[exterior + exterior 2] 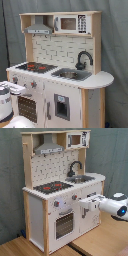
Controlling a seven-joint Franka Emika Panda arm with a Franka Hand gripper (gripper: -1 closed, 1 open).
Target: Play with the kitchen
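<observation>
The kitchen (65,52) (50,168) is a tall white and light-wood toy, seen in both exterior views. It has a black-red stovetop (36,66) (52,187), a black faucet (84,59) (75,167) over a sink (70,75), a grey hood (38,29) and a small microwave (70,23). My gripper (82,205) hangs on the white arm, close in front of the knob panel, beside a knob (74,198) and above the oven door (64,224). In the first exterior view the gripper (20,90) shows at the lower left.
A grey curtain (115,50) hangs behind the kitchen. The toy stands on a light wooden surface (100,240). A lower cabinet door with a dark inset (61,106) sits under the sink.
</observation>
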